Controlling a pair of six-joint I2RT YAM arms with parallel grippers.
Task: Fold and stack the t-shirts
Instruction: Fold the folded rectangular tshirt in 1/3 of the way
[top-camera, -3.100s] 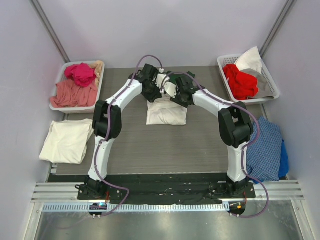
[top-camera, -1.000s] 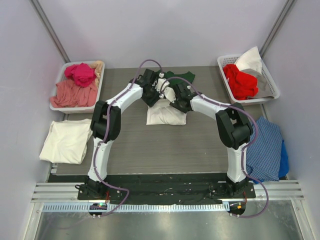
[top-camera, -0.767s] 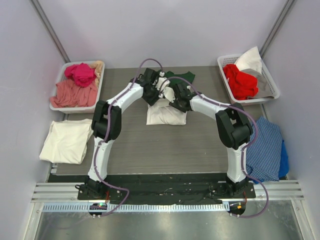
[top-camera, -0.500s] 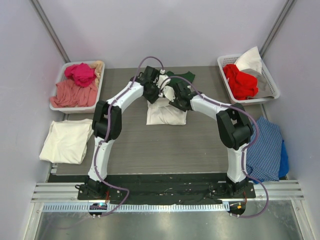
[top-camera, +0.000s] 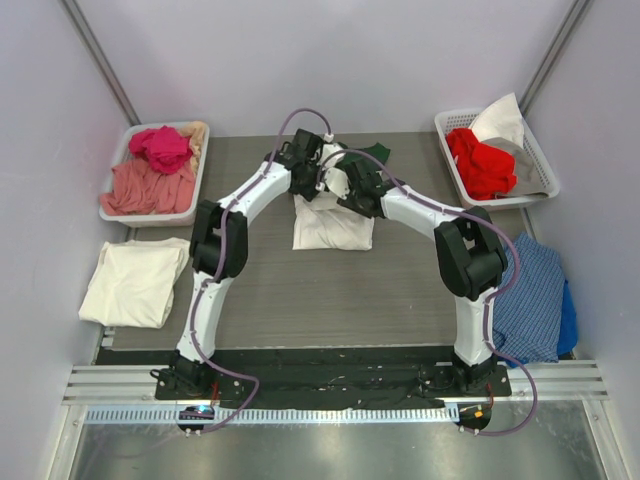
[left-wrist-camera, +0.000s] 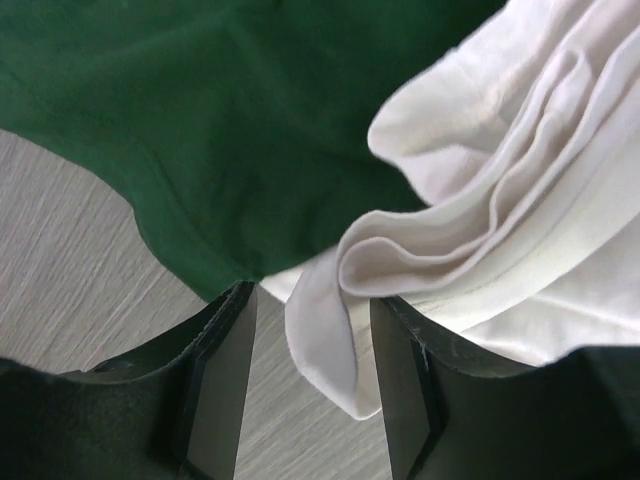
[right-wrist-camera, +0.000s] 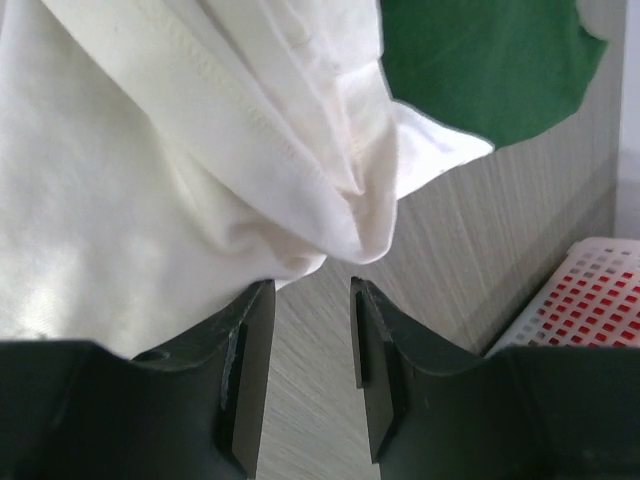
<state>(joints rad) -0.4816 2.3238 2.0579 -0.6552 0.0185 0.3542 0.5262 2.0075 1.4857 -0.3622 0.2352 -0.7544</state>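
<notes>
At the far middle of the table, the left pincer (left-wrist-camera: 314, 305) stands with its jaws spread. A loose flap of the white t-shirt (left-wrist-camera: 520, 200) hangs into the gap but is not pinched. The right pincer (right-wrist-camera: 310, 290) is spread too, with bare table (right-wrist-camera: 440, 260) showing between its jaws and the shirt's hemmed fold just ahead of the tips. Over the last three seconds both wrists have shifted only a little and have not lifted. The white t-shirt has kept its place as a compact, somewhat rumpled bundle in the middle of the far half, so I judge this a release or a regrip, not a carry. More of the dark green t-shirt (left-wrist-camera: 230, 110) now shows than did three seconds ago. It lies partly under the white one's far side, reaching toward the far edge. That suggests the fold on the white shirt is close to finished but still loose at the far hem, and the green one is not yet folded. A cream t-shirt (top-camera: 135, 282) lies folded at the left edge toward the near corner, well apart from both arms, and is the likely place for the stack. The basket of pink garments (top-camera: 112, 190) sits at the far left corner and the basket of red ones (top-camera: 546, 165) at the far right. The blue checked cloth (top-camera: 535, 290) hangs over the right edge.
</notes>
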